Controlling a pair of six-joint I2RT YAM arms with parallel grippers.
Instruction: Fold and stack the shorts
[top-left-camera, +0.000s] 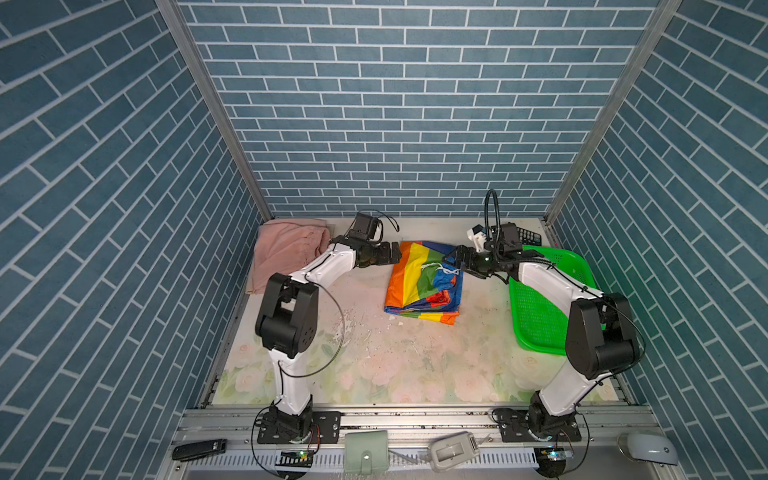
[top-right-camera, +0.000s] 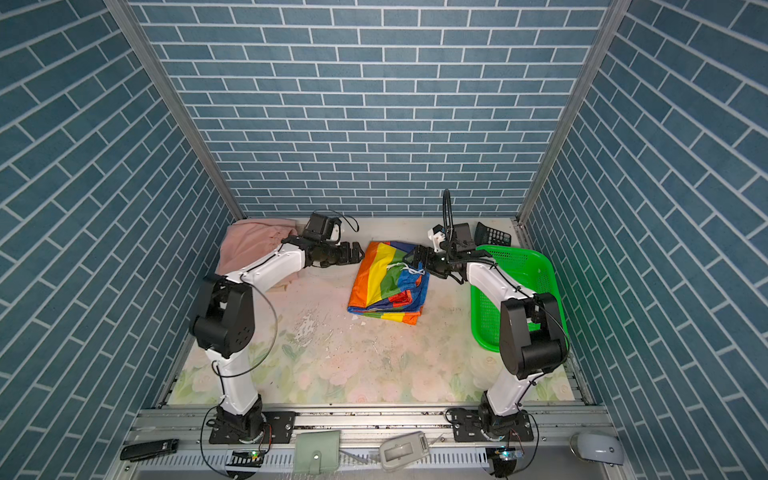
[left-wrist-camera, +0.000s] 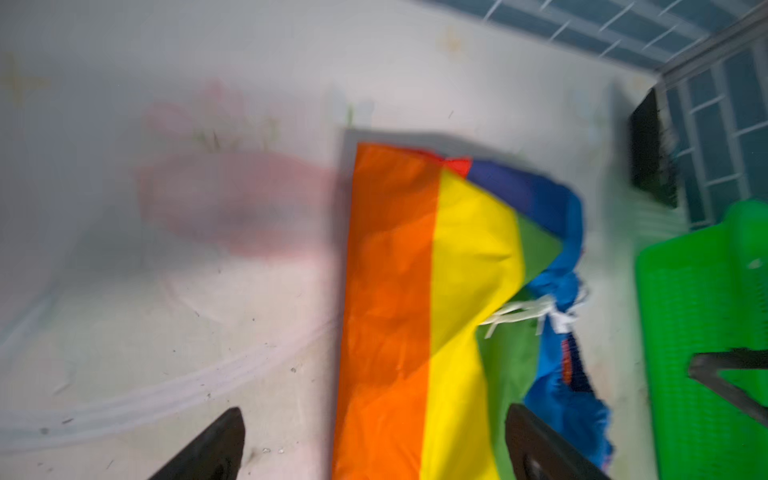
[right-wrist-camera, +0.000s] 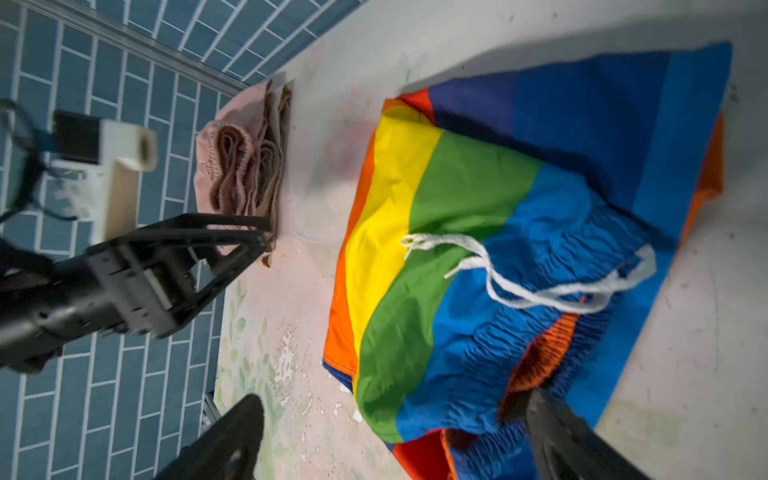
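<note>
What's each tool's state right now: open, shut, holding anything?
Left tool: open, holding nothing, at the rainbow shorts' edge.
Right tool: open, holding nothing, at the rainbow shorts' waistband end.

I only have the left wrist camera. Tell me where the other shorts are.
Observer: In both top views the pink shorts lie folded in the far left corner of the table.
Operator: Check for the tan ones.
Observer: The right wrist view shows a tan pair folded in that same pile, its waistband right beside the pink waistband.
Operator: Report the right gripper.
Observer: The right gripper is at the right edge of the rainbow shorts, near the white cord. Its jaws are open and hold nothing.
</note>
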